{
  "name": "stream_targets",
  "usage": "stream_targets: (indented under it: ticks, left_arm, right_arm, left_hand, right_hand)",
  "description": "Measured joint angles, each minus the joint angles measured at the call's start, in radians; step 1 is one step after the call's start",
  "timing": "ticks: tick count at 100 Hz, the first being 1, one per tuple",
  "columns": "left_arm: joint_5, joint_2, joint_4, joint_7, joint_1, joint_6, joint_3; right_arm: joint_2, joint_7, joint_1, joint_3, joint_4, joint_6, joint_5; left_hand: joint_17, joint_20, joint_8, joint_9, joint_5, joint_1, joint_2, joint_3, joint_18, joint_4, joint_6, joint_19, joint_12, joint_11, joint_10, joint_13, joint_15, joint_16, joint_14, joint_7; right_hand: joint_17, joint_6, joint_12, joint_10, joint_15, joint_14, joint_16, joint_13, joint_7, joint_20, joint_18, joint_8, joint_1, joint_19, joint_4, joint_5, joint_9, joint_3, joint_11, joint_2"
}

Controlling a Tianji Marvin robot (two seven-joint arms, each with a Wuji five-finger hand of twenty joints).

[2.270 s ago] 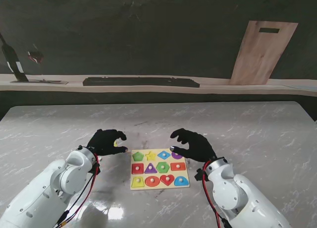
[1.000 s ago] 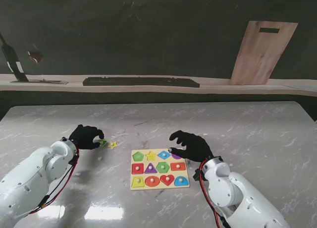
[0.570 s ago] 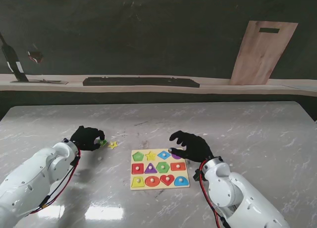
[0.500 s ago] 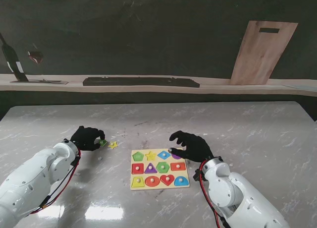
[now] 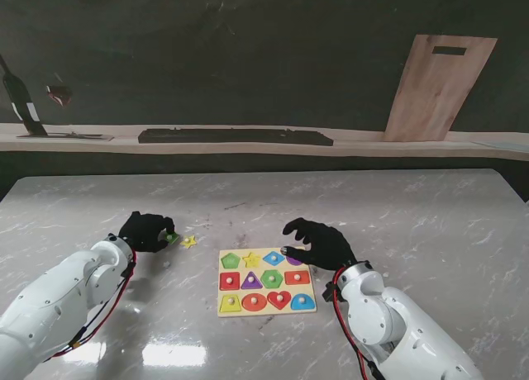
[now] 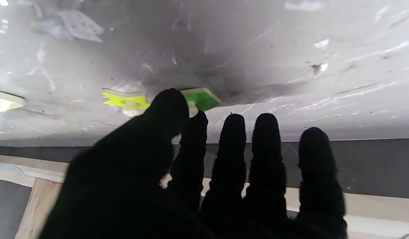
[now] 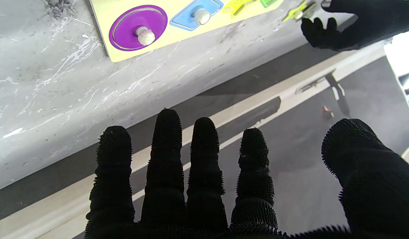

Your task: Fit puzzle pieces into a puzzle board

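My left robot hand (image 5: 147,230) reaches for a green piece (image 6: 201,99) lying on the desk (image 5: 430,223), with a yellow star piece (image 5: 189,242) just beside it. My right robot hand (image 5: 318,241) hovers with fingers spread and nothing held over the puzzle board (image 5: 266,281), hiding its far right corner. The board's visible slots hold colored shapes, except for the empty green pentagon and yellow star slots.

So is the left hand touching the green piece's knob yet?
Not clearly: the left wrist view shows the left hand with its fingers at the green piece, not yet closed on its knob.
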Motion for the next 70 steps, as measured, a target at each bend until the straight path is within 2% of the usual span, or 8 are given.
stream_targets:
  ticks: [30,33,39,54,70]
  left_arm:
    - [-0.022,-0.011,0.039,0.037,-0.018,0.001,0.033]
    - [-0.023,-0.011,0.041,0.040,-0.019,0.001,0.035]
    - [-0.025,-0.012,0.045,0.045,-0.021,0.001,0.039]
    - [-0.028,-0.014,0.053,0.053,-0.026,0.001,0.047]
    - [-0.028,-0.016,0.061,0.067,-0.032,0.001,0.055]
  right_arm:
    - [0.000,0.000,0.000,0.000,0.000,0.002,-0.002]
    - [0.000,0.001,0.000,0.000,0.000,0.002,-0.002]
    - [0.000,0.001,0.000,0.000,0.000,0.002,-0.002]
    - [0.000,0.002,0.001,-0.001,0.000,0.002,-0.002]
    - [0.000,0.002,0.002,-0.002,0.001,0.002,-0.003]
  left_hand:
    - [0.015,0.000,0.005,0.020,0.000,0.016,-0.021,-0.001,0.000,-0.001,-0.005,0.018,0.006,0.023,-0.001,0.010,0.027,0.000,0.000,0.068]
    - [0.017,0.000,0.005,0.030,0.000,0.028,-0.028,-0.003,0.000,-0.021,-0.012,0.019,0.007,0.024,-0.001,0.013,0.029,0.000,0.000,0.077]
    - [0.022,0.000,0.005,0.049,0.000,0.042,-0.031,-0.021,0.000,-0.021,-0.019,0.020,0.012,0.026,-0.002,0.031,0.039,0.002,0.000,0.098]
    - [0.038,0.012,0.003,0.084,0.001,0.091,-0.032,-0.066,0.000,-0.021,-0.031,0.035,0.101,0.034,-0.011,0.056,0.063,0.010,0.000,0.165]
    - [0.076,0.025,-0.022,0.191,0.043,0.101,-0.033,-0.067,0.000,-0.021,-0.040,0.070,0.183,0.018,-0.012,0.115,0.116,0.024,0.000,0.218]
  right_hand:
    - [0.000,0.000,0.000,0.000,0.000,0.000,0.000,0.000,0.000,0.000,0.000,0.000,0.000,0.000,0.000,0.000,0.000,0.000,0.000,0.000]
    - [0.000,0.000,0.000,0.000,0.000,0.000,0.000,0.000,0.000,0.000,0.000,0.000,0.000,0.000,0.000,0.000,0.000,0.000,0.000,0.000]
    - [0.000,0.000,0.000,0.000,0.000,0.000,0.000,0.000,0.000,0.000,0.000,0.000,0.000,0.000,0.000,0.000,0.000,0.000,0.000,0.000]
    - [0.000,0.000,0.000,0.000,0.000,0.000,0.000,0.000,0.000,0.000,0.000,0.000,0.000,0.000,0.000,0.000,0.000,0.000,0.000,0.000]
    - [0.000,0.000,0.000,0.000,0.000,0.000,0.000,0.000,0.000,0.000,0.000,0.000,0.000,0.000,0.000,0.000,0.000,0.000,0.000,0.000]
